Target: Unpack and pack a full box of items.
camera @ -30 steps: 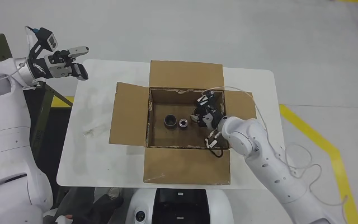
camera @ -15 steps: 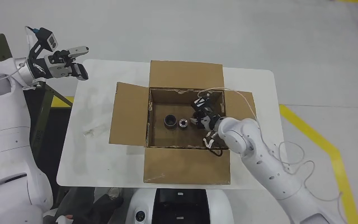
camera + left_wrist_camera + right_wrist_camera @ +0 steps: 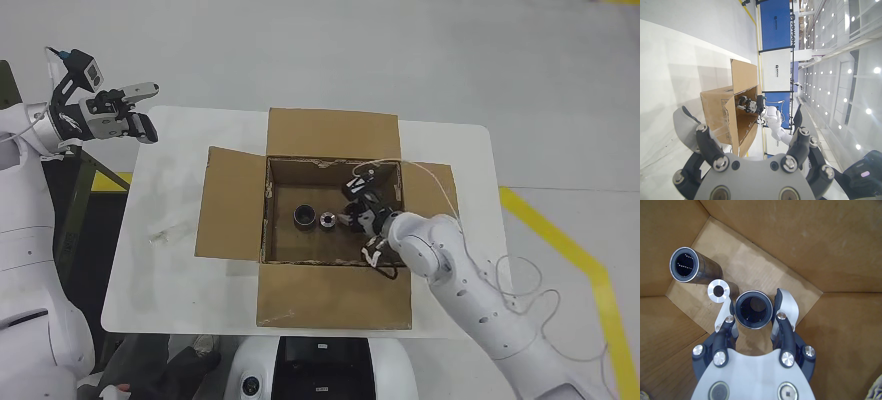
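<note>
Your right gripper point(image 3: 754, 298) sits low inside the open brown cardboard box point(image 3: 235, 203), fingers apart, straddling an upright black-lined steel cylinder point(image 3: 753, 311) on the box floor. Your left gripper point(image 3: 140, 110) hovers at a far corner of the white surface point(image 3: 170, 180), fingers spread and empty.

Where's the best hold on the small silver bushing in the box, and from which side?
Its outer wall, from above: the bushing stands upright, bore up. The far bearing and near bearing flank it closely, so pinch across the row.
</note>
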Controlling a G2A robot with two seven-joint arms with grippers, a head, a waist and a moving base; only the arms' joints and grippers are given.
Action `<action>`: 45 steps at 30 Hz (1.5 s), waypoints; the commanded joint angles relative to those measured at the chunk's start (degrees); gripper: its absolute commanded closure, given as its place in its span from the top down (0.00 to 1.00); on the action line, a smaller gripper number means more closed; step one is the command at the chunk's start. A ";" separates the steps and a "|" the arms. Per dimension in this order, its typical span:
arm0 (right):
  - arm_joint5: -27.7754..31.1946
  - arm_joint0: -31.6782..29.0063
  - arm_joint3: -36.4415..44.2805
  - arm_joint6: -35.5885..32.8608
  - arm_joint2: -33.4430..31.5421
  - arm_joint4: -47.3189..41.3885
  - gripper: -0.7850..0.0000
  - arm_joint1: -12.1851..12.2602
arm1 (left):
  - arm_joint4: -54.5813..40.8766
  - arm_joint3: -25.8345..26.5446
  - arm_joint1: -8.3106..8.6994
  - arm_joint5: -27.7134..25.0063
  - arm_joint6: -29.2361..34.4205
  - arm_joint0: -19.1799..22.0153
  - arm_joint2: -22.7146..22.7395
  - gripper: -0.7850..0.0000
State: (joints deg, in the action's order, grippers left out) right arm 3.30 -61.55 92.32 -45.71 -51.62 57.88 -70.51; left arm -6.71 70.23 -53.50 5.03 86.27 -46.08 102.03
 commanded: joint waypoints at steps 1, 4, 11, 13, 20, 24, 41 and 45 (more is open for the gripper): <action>-0.11 -0.37 0.68 0.09 -0.29 -0.16 0.78 0.01 | 0.00 0.00 0.00 0.00 0.00 0.00 0.00 1.00; -0.31 -1.51 3.09 0.87 -1.18 0.09 0.88 0.18 | 0.00 0.00 0.00 0.00 0.00 0.00 0.00 1.00; 1.40 -6.45 11.62 2.16 -4.51 -0.20 0.93 1.10 | 0.00 0.00 0.00 0.00 0.00 0.00 0.00 1.00; 2.40 -7.79 13.80 1.88 -5.46 -0.64 0.95 1.38 | 0.00 0.00 0.00 0.00 0.00 0.00 0.00 1.00; 6.56 -12.21 18.42 4.04 -9.61 -6.53 1.00 2.17 | 0.00 0.00 0.00 0.00 0.00 0.00 0.00 1.00; 10.43 -15.55 20.48 6.20 -13.45 -11.77 1.00 2.82 | 0.00 0.00 0.00 0.00 0.00 0.00 0.00 1.00; 25.12 -28.35 20.77 6.03 -34.97 -39.84 1.00 6.04 | 0.00 0.00 0.00 0.00 0.00 0.00 0.00 1.00; 29.05 -29.89 18.45 4.83 -38.95 -46.76 1.00 6.63 | 0.00 0.00 0.00 0.00 0.00 0.00 0.00 1.00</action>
State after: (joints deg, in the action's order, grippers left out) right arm 31.50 -91.06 111.25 -40.66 -89.64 12.73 -64.01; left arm -6.71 70.23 -53.50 5.03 86.27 -46.08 102.03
